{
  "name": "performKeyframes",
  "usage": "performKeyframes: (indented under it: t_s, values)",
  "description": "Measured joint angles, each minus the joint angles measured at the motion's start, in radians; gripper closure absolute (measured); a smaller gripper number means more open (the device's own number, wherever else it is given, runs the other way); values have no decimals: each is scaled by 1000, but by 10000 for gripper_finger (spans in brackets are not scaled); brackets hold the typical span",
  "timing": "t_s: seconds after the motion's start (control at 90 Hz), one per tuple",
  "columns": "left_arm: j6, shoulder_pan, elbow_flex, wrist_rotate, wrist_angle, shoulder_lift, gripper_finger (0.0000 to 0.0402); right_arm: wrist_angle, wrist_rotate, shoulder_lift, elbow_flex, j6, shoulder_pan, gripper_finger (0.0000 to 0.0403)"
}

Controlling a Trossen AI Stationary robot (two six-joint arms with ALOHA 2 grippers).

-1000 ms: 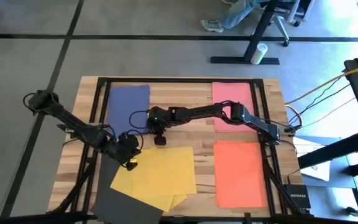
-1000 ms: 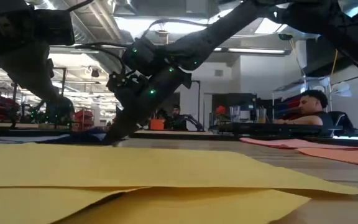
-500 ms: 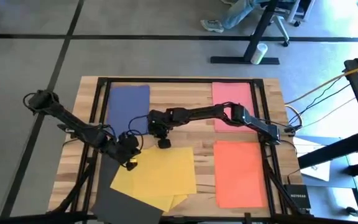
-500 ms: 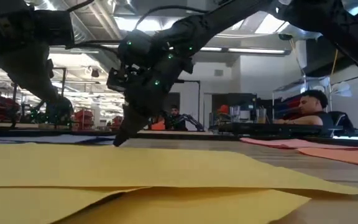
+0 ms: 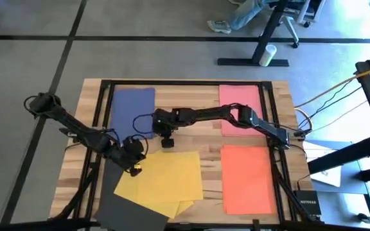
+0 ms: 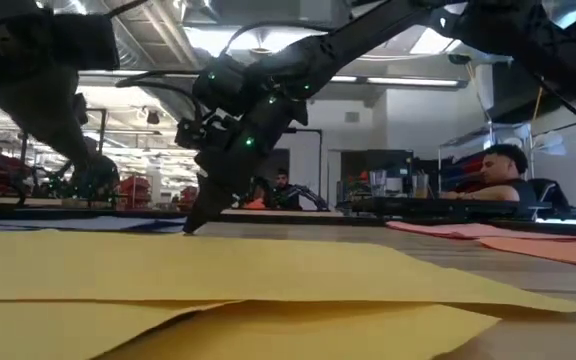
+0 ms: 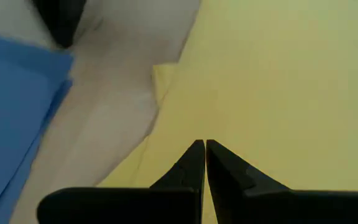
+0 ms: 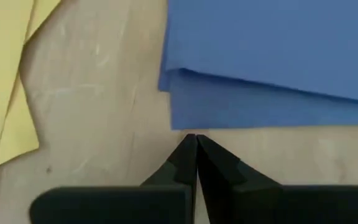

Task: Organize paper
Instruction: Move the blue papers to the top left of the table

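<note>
Your left gripper sits low over the near-left part of the wooden worktop, on the upper-left edge of the yellow sheet. In its wrist view the two fingers are pressed together with only a thin line between them, tips resting over the yellow paper and pinching nothing you can see.

Your right gripper reaches across from the right side to the middle of the worktop, its tip down on bare wood just beyond the far edge of the yellow sheet and just to the right of the blue sheet. Its wrist view shows the fingers closed against each other, pointing at the wood right beside the blue paper's edge, where a second blue layer peeks out under the top one. In the low view the tip meets the surface behind the yellow paper.

The paper is spread out: blue at the far left, pink at the far right, orange at the near right, yellow at the near centre with another yellow sheet showing beneath its near edge, and a dark sheet overhanging the near-left edge, partly covered by the yellow.
</note>
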Motion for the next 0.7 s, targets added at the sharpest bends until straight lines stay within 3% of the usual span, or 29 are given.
performKeyframes:
  t_s: [0.4,0.7]
  values:
    - [35,0,0,8,36,0,402,120,-107,28,0,85,-2,402]
    - [17,0,0,12,8,0,402,-71,-175,-18,-2,96,2,402]
